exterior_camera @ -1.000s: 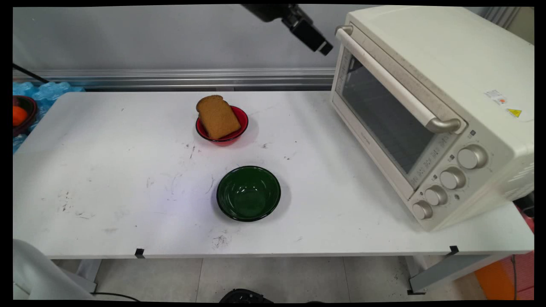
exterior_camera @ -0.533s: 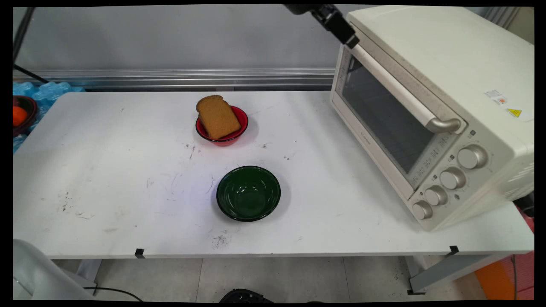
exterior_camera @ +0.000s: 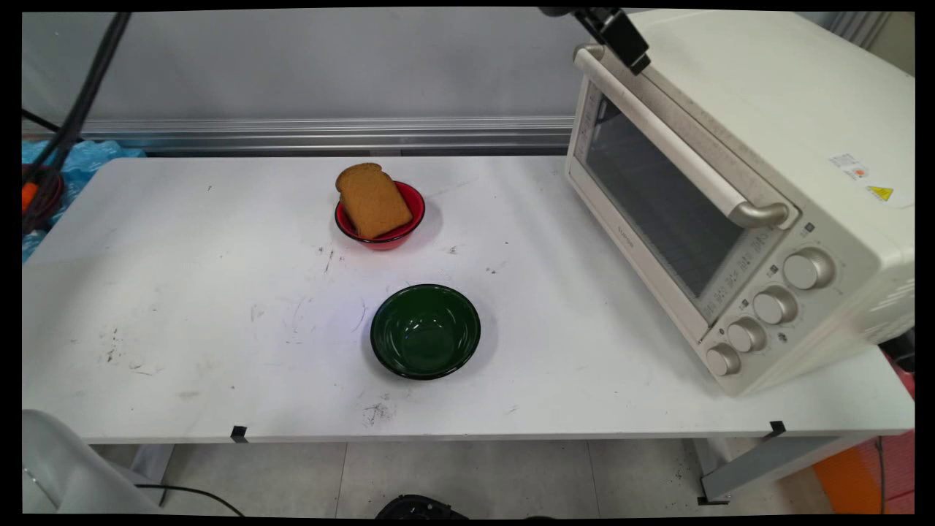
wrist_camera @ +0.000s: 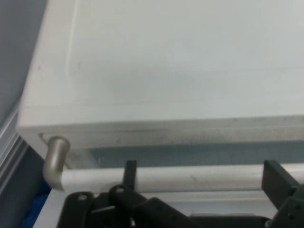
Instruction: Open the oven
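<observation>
I see the toaster oven (exterior_camera: 752, 146) in matt cream painted metal, its door handle (wrist_camera: 156, 176) smooth cream with satin metal ends and its door window (exterior_camera: 657, 212) dark glass. The gripper (wrist_camera: 199, 178) looks like matt black plastic. The green bowl (exterior_camera: 426, 331) and red bowl (exterior_camera: 405, 226) shine glossy; the bread slice (exterior_camera: 372, 201) looks rough. The table (exterior_camera: 182, 307) is scuffed matt white.

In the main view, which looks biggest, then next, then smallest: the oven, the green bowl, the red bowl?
1. Oven, by far the largest.
2. Green bowl.
3. Red bowl, though it sits farther from the camera, so its smaller look is unsure.
</observation>
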### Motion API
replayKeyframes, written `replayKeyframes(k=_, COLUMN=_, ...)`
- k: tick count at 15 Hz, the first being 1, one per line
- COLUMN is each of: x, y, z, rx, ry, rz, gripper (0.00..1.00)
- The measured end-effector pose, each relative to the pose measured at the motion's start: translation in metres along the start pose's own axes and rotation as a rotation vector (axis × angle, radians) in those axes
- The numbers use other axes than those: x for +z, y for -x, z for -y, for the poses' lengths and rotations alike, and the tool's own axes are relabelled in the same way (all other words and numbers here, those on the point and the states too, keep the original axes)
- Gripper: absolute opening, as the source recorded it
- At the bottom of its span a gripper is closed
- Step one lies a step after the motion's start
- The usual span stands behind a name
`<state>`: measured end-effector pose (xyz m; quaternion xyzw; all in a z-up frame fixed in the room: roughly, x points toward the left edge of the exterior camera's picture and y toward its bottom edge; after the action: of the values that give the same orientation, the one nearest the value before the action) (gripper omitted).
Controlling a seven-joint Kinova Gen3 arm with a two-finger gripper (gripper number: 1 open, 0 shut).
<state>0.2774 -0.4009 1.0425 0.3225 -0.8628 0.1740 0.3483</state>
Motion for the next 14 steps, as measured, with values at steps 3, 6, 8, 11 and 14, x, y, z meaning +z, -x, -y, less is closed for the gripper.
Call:
replayKeyframes(k=3, x=0.011, y=-0.009, z=-0.001, rx=0.003, ry=0.001, rz=0.007, gripper=0.00)
replayKeyframes(k=6, x=0.020, y=-0.015, z=-0.002, rx=0.009, ry=0.005, rz=0.018, gripper=0.00)
replayKeyframes(k=8, x=0.026, y=-0.018, z=-0.002, rx=0.010, ry=0.007, rz=0.025, gripper=0.00)
replayKeyframes(k=11, x=0.034, y=-0.022, z=-0.002, rx=0.011, ry=0.009, rz=0.036, gripper=0.00)
replayKeyframes(k=14, x=0.040, y=-0.023, z=-0.001, rx=0.013, ry=0.009, rz=0.051, gripper=0.00)
